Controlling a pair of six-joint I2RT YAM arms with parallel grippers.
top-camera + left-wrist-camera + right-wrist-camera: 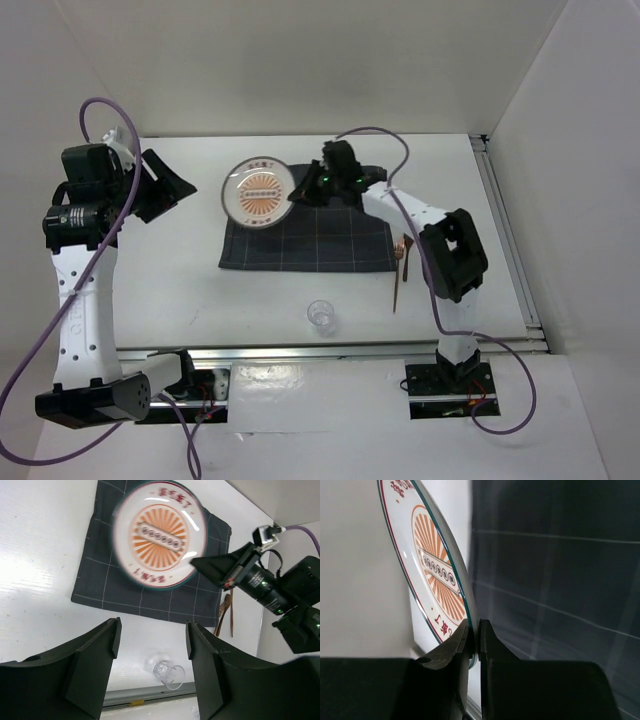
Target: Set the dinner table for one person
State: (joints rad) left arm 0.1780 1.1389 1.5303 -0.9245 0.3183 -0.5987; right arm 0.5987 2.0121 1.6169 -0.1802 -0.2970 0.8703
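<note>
1. The plate [258,192] is pinched at its rim by the right gripper [297,193], jaws nearly shut.
2. It is held tilted over the table [180,290], at the cloth's [320,245] 10 o'clock.
3. The left gripper [172,188] is spread open, empty.

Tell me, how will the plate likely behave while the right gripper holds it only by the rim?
The plate looks rigid and glossy, so it should keep its shape but may slip in the right gripper. Pinched at one rim point only, it could pivot or droop. Its glazed look suggests it may chip if dropped.
</note>
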